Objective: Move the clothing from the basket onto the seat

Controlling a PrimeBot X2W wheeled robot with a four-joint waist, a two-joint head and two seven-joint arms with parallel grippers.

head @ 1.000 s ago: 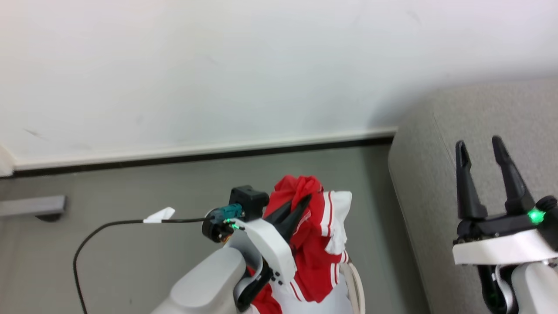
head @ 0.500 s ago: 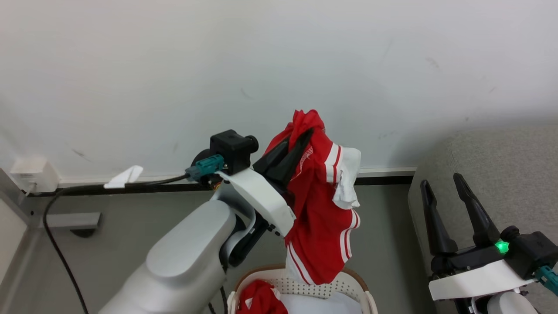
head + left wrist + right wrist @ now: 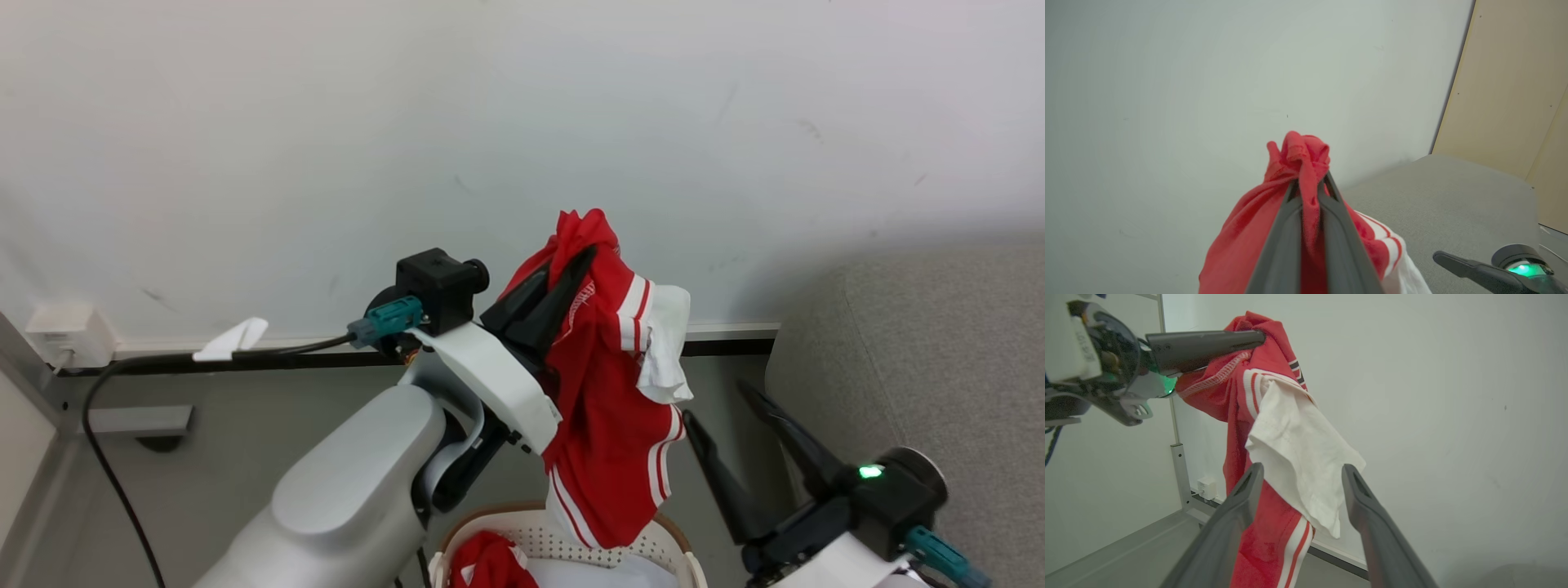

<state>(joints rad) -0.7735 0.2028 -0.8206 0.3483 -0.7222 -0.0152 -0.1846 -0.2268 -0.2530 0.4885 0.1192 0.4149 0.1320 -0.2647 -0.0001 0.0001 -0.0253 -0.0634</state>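
Though clear of the basket (image 3: 608,545), held garment (image 3: 608,425): dangling in the air from the left gripper (image 3: 567,263), bunched red top pinched at the tips, white sleeve and striped hem hanging free, lowest edge just above the basket rim in the head view.
Left gripper fingers (image 3: 1282,245): clenched on a twist of red cloth, squeezed between both dark fingers in the left wrist view, a knot of it poking past the tips.
Right gripper (image 3: 718,404): released, fingers spread wide, grasping nothing; pointed toward the hanging garment, white sleeve framed between them in the right wrist view, touching or apart impossible to tell.
Basket contents: at least one more red garment (image 3: 490,563) inside, at its near left.
Seat (image 3: 922,351): grey sofa off to the robot's right, beyond the right gripper; nothing red on the part in view.
Done: one garment picked and raised out of the basket.
Remaining: carry across to the right, lower onto the seat, let go; then back for the rest in the basket.
Progress, by judgement: early, nothing delivered as far as visible, this transfer roughly half made.
Risk: loose sleeve or hem snagging on the basket rim or on the open right fingers during the swing across; thin pinch possibly slipping.
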